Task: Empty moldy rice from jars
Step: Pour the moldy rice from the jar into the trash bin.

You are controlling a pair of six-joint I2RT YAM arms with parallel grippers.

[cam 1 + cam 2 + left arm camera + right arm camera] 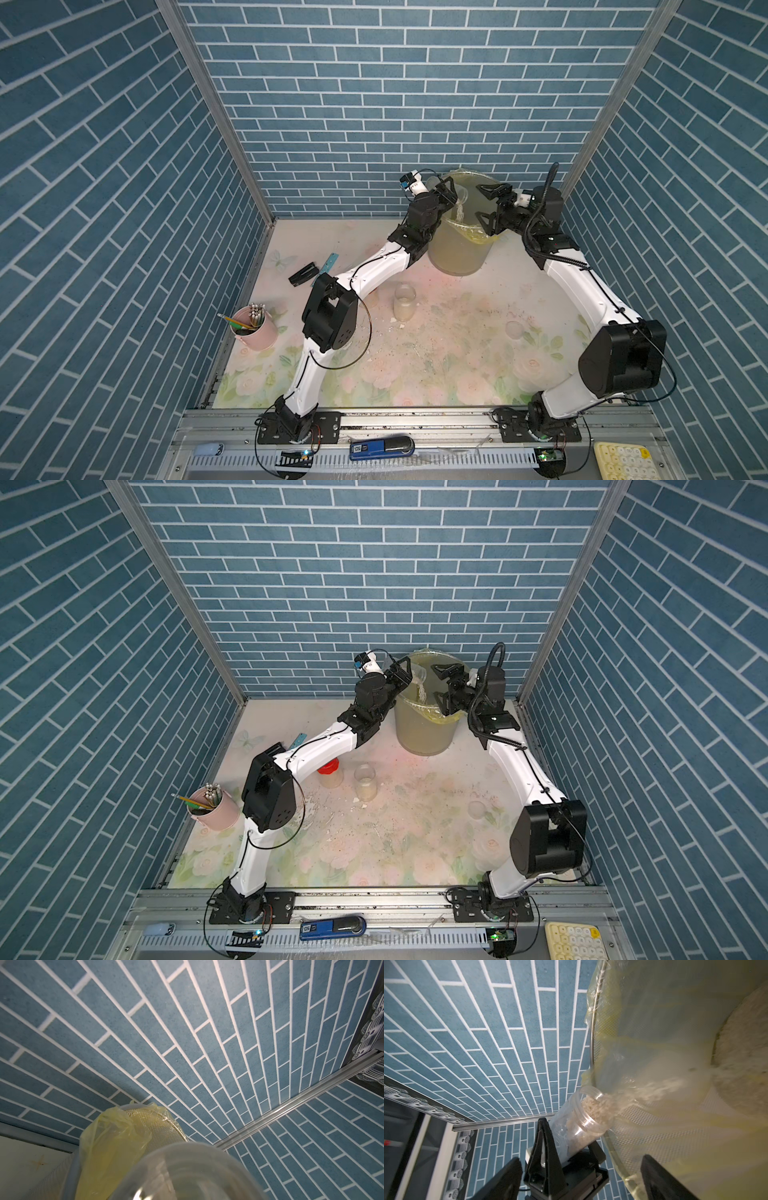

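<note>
jar (187,1169), moldy rice (591,1108) in right-wrist view

Nothing legible anywhere. The blue device (381,449) lying along the front rail (415,420) bears a small white label (360,449) (marks too tiny to read); the cream keypad (621,461) beside that rail shows blurred keys.

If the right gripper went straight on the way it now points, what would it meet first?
The open right gripper would most likely meet the left gripper and the tilted jar it holds at the bin rim, perhaps brushing the falling moldy rice first; depth is hard to judge.
</note>
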